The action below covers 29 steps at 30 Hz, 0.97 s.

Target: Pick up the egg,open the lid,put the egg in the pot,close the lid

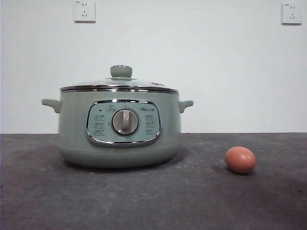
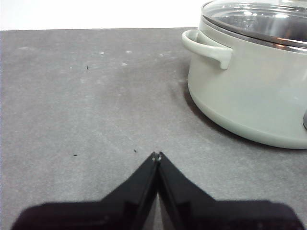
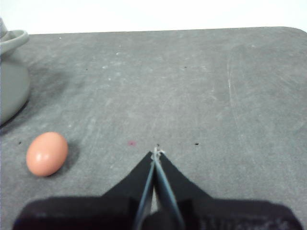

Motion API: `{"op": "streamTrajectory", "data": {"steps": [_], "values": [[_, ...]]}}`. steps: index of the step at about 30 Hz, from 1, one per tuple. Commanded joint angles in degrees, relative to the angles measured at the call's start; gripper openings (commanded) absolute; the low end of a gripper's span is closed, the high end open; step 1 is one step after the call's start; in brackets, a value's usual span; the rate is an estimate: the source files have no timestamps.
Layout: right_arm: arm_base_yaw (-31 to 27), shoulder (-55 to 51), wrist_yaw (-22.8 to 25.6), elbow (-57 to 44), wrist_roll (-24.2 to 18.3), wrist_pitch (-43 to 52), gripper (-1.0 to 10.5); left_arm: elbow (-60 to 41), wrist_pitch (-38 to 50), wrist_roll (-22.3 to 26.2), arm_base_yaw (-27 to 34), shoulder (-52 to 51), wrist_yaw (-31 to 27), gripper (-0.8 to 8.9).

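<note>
The small markings around the dial (image 1: 125, 122) on the control panel (image 1: 123, 123) are too fine to read. In the left wrist view the pot (image 2: 249, 91) runs off the picture's edge, the lid (image 2: 259, 19) shows only in part, and its knob is out of frame. The right wrist view catches only a blurred sliver of the pot (image 3: 10, 81) and one side handle (image 3: 13, 39).

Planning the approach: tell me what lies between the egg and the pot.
Only bare grey table separates the egg from the pot, shown in the front view.
</note>
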Motion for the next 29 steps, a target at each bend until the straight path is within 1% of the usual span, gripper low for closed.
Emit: {"op": "streamTrajectory", "data": {"steps": [1,5,6,9,12,15,20,23,25,29], "values": [[-0.02,-0.07,-0.07,-0.57,2.43,0.48,0.0,-0.52,0.68,-0.35,0.17,0.02,0.48,-0.04],[-0.02,-0.07,-0.11,-0.57,6.93,2.47,0.0,-0.39,0.63,-4.02,0.17,0.02,0.48,-0.05],[0.0,-0.07,-0.37,-0.5,8.79,3.45,-0.1,-0.11,0.55,-5.88,0.17,0.02,0.68,-0.05],[0.0,-0.04,-0.66,0.46,13.46,5.62,-0.1,1.51,0.33,-9.05,0.17,0.07,1.77,-0.07],[0.0,0.09,-0.68,2.93,15.45,5.6,-0.1,3.96,0.0,-10.54,0.17,0.33,1.79,-0.07],[0.0,1.18,-0.94,6.14,16.24,5.55,-0.1,7.5,-1.25,-11.67,0.17,1.46,1.84,-0.06],[0.0,6.21,-4.09,13.27,16.17,3.72,-0.1,14.82,-5.11,-11.72,0.17,5.22,3.72,-0.06],[0.0,11.21,-8.02,19.58,15.69,0.42,-0.1,20.48,-8.09,-11.54,0.17,8.85,5.7,-0.06],[0.0,14.75,-11.06,24.09,13.49,-2.51,-0.1,24.24,-10.03,-10.78,0.17,11.37,7.56,-0.06],[0.0,22.58,-16.41,34.6,7.48,-11.21,-0.1,32.44,-15.17,-8.79,0.17,16.87,11.3,-0.06]]}}
